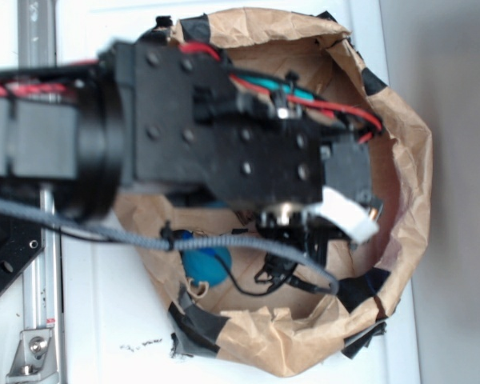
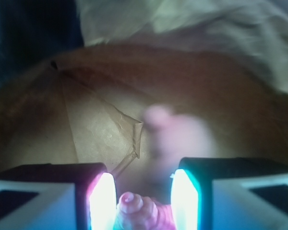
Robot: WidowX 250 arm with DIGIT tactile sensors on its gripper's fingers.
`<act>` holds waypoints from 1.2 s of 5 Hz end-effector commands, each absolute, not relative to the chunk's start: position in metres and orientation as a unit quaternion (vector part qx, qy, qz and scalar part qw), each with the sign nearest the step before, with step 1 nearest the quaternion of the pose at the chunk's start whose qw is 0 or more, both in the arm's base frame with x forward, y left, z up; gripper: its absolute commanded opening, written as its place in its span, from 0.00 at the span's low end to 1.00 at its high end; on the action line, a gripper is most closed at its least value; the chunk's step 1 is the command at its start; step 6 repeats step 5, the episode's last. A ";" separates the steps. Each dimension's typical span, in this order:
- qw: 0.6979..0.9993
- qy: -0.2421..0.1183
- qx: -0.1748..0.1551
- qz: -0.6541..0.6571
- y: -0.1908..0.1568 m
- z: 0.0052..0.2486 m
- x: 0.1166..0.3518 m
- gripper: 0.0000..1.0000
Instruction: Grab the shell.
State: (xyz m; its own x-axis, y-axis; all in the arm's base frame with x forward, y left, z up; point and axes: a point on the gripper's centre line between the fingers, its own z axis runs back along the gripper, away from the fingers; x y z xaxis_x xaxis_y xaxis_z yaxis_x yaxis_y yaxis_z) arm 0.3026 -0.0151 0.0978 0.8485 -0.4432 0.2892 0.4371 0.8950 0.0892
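Observation:
In the wrist view the shell (image 2: 140,211) shows its spiral tip and ridged whorls, tinted pink by the light, low between my two glowing fingers (image 2: 103,201). It spans the gap and touches both pads. My gripper (image 2: 143,203) is shut on it, deep inside the brown paper bag (image 2: 96,124). In the exterior view the arm and gripper (image 1: 296,232) reach down into the bag (image 1: 408,160) and hide the shell.
A blurred pink plush shape (image 2: 175,132) lies just beyond the fingertips on the bag floor. A blue object (image 1: 206,266) sits at the bag's near left inside. The crumpled bag walls, taped black at the rim, stand all round the gripper.

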 end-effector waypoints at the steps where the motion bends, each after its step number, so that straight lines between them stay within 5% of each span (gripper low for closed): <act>1: 0.977 -0.194 0.030 -0.083 -0.004 0.152 0.306 0.00; 2: 0.981 -0.187 0.019 0.047 0.004 0.182 0.295 0.00; 6: 0.970 -0.190 0.027 0.152 0.000 0.177 0.277 0.00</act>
